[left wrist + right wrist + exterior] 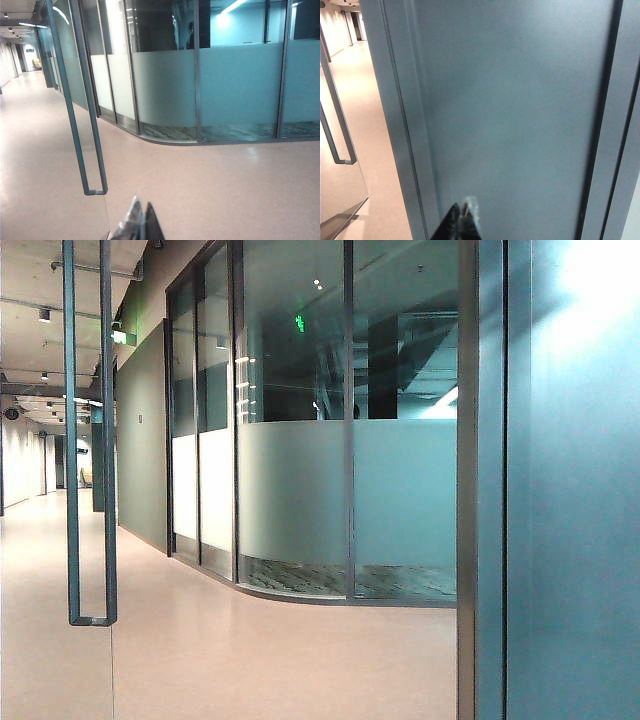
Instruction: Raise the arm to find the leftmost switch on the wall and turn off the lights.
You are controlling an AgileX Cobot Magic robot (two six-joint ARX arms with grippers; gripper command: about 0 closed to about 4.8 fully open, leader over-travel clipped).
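Note:
No wall switch shows in any view. My left gripper point(141, 206) is shut and empty, its tips pointing over the pink floor point(210, 185) towards a curved glass partition point(165, 90). Also shut and empty, my right gripper point(462, 206) hangs close in front of a plain grey-blue wall panel point(515, 110). The exterior view shows neither gripper; it shows the corridor, the frosted partition point(300, 500) and the grey-blue panel point(575, 500) at the right.
A glass door with a long dark bar handle point(90, 440) stands open at the left, handle point(82, 110) near my left gripper and door handle point(335, 125) beside the right one. A grey frame post point(467, 480) edges the panel. The corridor floor point(60, 570) runs back at far left.

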